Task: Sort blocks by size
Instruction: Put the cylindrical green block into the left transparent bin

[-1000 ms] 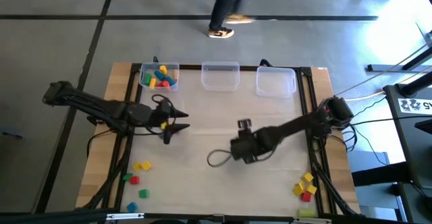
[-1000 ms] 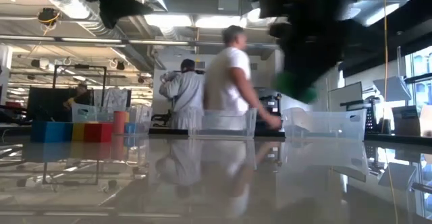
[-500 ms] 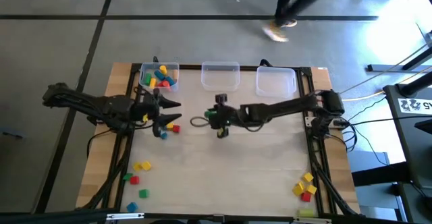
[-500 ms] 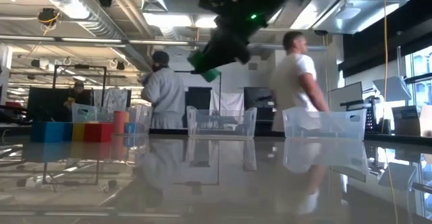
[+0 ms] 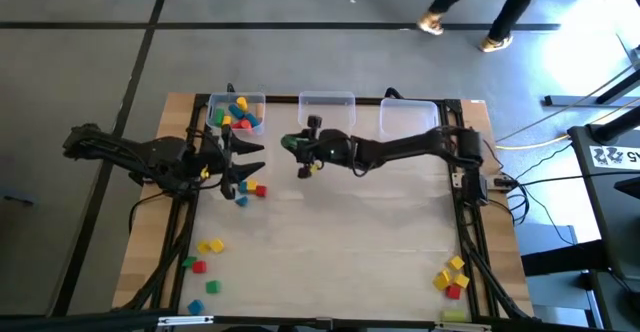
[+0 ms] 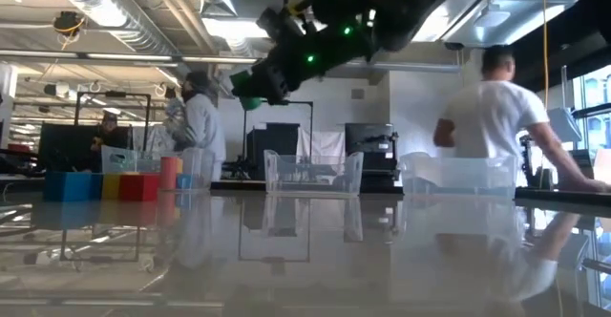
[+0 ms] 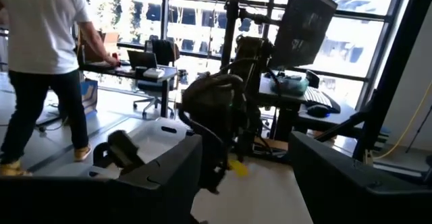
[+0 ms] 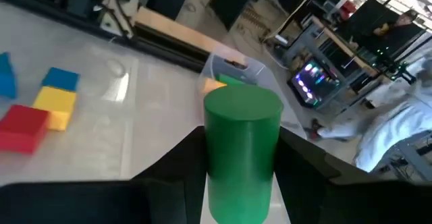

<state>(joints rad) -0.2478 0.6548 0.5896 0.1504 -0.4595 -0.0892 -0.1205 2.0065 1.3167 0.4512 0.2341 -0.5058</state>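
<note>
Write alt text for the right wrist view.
A green cylinder stands upright, clamped between the right tool's two dark fingers, held above a pale table. On the table lie red, yellow and blue blocks, and farther off a clear bin holding blocks.

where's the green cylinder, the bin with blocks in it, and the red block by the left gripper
green cylinder [image 8: 243,150], right wrist view, middle of its side
bin with blocks [image 5: 215,100], high view, on its far rim
red block [image 5: 261,189], high view, on its top face
</note>
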